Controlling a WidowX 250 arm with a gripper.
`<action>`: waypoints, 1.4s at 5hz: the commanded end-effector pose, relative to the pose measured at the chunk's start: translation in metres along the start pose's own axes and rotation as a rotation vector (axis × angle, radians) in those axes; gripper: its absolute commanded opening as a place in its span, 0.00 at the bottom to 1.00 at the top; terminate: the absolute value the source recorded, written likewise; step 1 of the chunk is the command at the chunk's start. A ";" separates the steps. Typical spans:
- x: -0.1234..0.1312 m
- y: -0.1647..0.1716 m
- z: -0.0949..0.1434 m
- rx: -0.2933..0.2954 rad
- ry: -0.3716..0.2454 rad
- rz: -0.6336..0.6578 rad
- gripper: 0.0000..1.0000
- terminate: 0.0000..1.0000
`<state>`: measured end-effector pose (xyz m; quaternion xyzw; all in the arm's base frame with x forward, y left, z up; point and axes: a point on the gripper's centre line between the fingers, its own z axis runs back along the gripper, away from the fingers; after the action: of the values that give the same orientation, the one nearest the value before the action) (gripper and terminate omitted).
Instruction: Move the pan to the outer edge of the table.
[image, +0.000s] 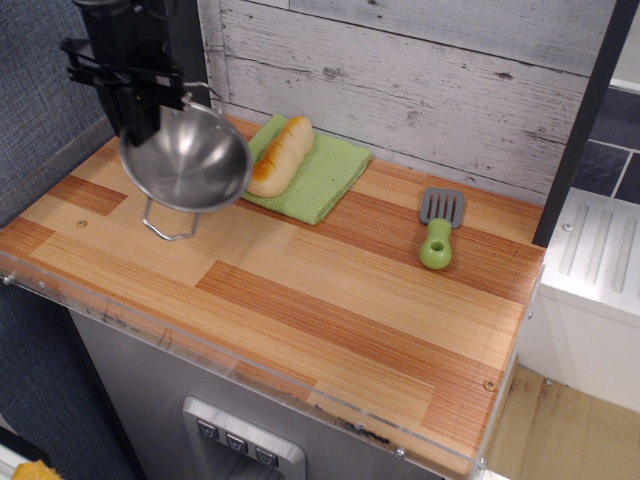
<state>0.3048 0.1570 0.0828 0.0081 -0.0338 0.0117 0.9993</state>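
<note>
The end effector (150, 105) gripped the pan (187, 160) by its left rim, so the bowl hung just below and to the right of it, above the desk's (330, 300) back-left corner, tilted forward.

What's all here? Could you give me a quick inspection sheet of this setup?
Surface: wood-plank table, clear strip along the front edge.
Job's things: steel pan near the left end, carried by the arm; one wire handle hangs below it.
Clutter: bread roll on a green cloth; green-handled spatula to the right.
Claw: claw at the pan's left rim, seemingly gripping it; jaws hidden.
Cables: nothing seen.
Surroundings: whitewashed plank wall behind, white unit at right.
</note>
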 end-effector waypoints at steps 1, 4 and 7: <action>-0.016 0.022 0.001 0.046 -0.004 -0.064 0.00 0.00; -0.037 0.052 -0.024 0.073 0.055 -0.068 0.00 0.00; -0.040 0.067 -0.026 0.070 0.058 -0.016 1.00 0.00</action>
<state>0.2662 0.2171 0.0418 0.0315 0.0108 0.0014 0.9994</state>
